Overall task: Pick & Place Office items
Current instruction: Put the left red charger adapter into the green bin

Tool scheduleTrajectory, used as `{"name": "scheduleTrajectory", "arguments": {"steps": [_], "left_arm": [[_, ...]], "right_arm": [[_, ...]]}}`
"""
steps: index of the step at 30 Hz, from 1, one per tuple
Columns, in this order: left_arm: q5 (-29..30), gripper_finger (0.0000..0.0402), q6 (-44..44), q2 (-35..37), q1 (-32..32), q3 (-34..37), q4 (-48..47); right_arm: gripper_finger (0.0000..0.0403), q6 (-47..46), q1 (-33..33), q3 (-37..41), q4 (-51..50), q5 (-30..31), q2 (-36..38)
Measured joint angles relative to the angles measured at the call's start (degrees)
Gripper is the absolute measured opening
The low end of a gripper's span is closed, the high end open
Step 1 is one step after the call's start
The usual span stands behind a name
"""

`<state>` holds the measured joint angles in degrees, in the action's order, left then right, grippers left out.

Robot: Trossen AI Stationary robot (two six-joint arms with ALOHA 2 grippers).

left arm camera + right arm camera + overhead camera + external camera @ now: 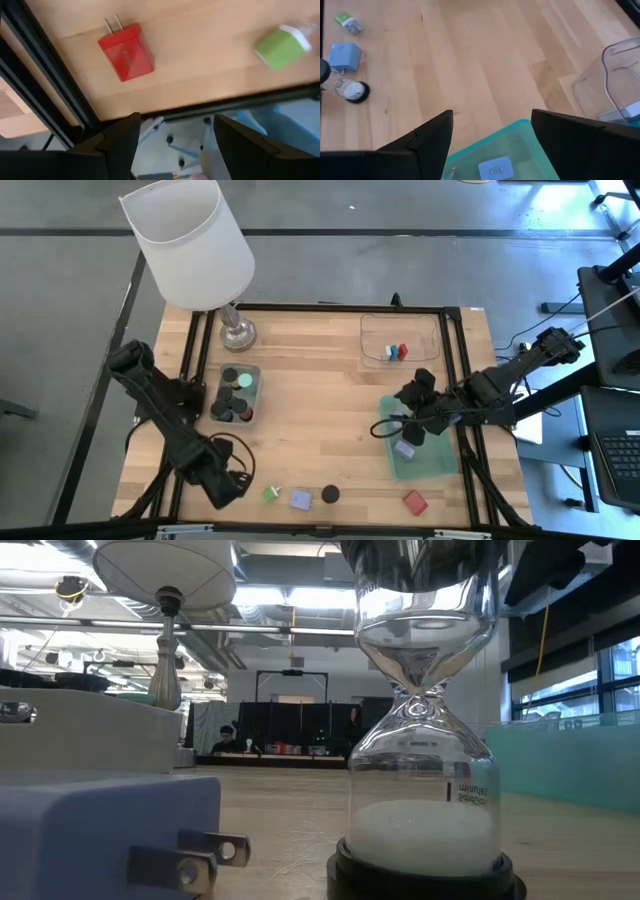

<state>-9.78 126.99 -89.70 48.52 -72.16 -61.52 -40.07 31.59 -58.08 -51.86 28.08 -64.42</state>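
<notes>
Wooden bench [320, 410]: your right tool [414, 430], open & empty, hovers over teal tray [440, 463]; lift clear, then approach red plug [415, 502].

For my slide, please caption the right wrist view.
Open right jaws hover over a blue plug in the teal tray.

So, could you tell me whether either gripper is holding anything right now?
No, nothing is held. The left gripper is open and empty near the table's front edge; the right gripper is open and empty above the teal tray.
</notes>
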Motion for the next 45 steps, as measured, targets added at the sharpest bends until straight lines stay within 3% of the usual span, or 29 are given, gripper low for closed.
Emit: {"name": "scheduleTrajectory", "arguments": {"steps": [9,14,22,30,38,45], "left_arm": [[-1.24,0.0249,7.22,-10.00,2.00,0.11,-2.00],[-0.43,0.0249,9.76,-12.97,2.03,0.09,-1.92],[-2.39,0.0249,11.95,-16.13,2.49,0.09,-2.28],[-4.09,0.0249,12.03,-16.88,2.36,3.01,-2.51],[-7.01,0.0249,13.06,-16.24,1.85,11.55,9.40],[-7.19,0.0236,13.14,-14.26,-0.04,13.07,10.48]], "right_arm": [[0.0272,1.68,-1.98,0.00,-0.01,-0.49,0.00],[0.0272,6.69,-2.65,0.00,0.00,-0.66,0.00],[0.0272,7.43,-3.14,0.00,0.04,-1.36,0.00],[0.0272,9.27,-3.14,0.00,0.02,-3.67,0.00],[0.0272,9.48,-3.14,-0.01,0.00,-3.72,0.00],[0.0272,10.17,-3.12,-0.02,-0.01,-3.67,0.00]]}}
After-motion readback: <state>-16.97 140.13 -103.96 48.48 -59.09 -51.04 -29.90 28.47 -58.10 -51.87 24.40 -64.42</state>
